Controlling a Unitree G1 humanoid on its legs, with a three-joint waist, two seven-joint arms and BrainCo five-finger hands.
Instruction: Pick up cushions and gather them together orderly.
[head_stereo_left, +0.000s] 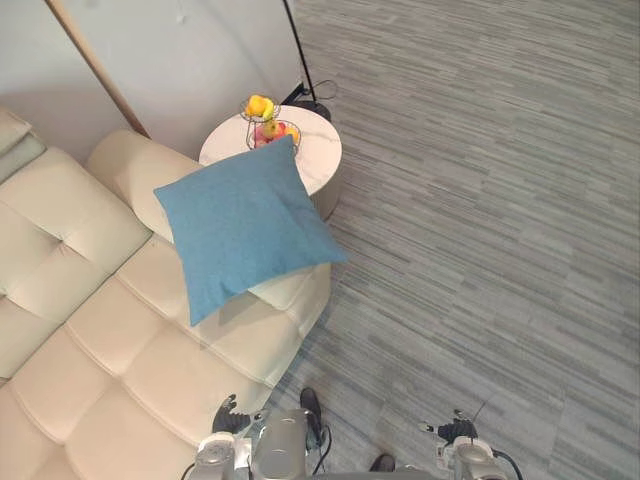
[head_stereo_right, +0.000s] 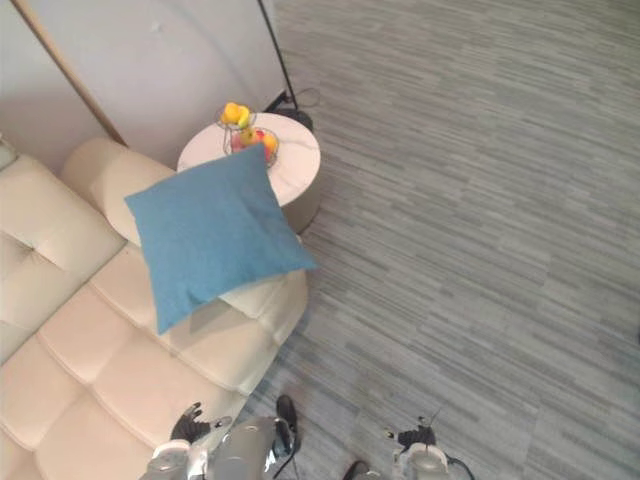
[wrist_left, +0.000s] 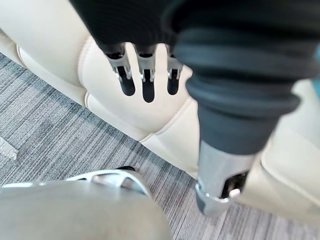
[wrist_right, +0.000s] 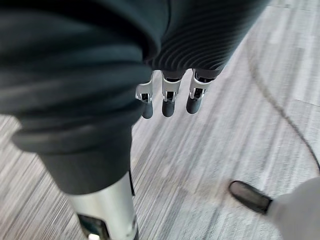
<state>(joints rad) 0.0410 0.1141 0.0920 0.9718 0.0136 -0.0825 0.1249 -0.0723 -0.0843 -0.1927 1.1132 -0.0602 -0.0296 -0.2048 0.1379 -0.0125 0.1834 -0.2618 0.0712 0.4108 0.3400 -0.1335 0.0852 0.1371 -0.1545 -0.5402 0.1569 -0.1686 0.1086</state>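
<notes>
Two hands to log, both low at the bottom edge of the head views. Left hand (head_stereo_left: 228, 415) at bottom, left of centre, just off the front edge of the sofa (head_stereo_left: 90, 300); in its wrist view, fingers (wrist_left: 143, 80) straight and hanging loose, nothing held, cream padding behind the tips. Right hand (head_stereo_left: 456, 432) at bottom, right of centre, over the carpet (head_stereo_left: 480, 200); in its wrist view, fingers (wrist_right: 168, 100) likewise straight and relaxed, nothing in them, grey striped pile beyond. Both hands well apart from the task's thing. Farther up, middle-left of frame: one blue cushion (head_stereo_left: 245, 228), square, tilted, propped on the sofa's end seat against the rounded armrest, right corner reaching past the seat's edge. Top corner overlapping the rim of the side table (head_stereo_left: 322, 160) in view; contact there not clear. Sofa cream and tufted, running from the left edge down to bottom centre. Table round, white, just beyond the armrest, upper centre. On it, a wire basket of yellow and red fruit (head_stereo_left: 268, 122). Behind the table, the base of a black stand (head_stereo_left: 312, 104), thin pole rising to the top edge. Upper left: wooden pole (head_stereo_left: 94, 65) slanting across a pale wall (head_stereo_left: 200, 50).
</notes>
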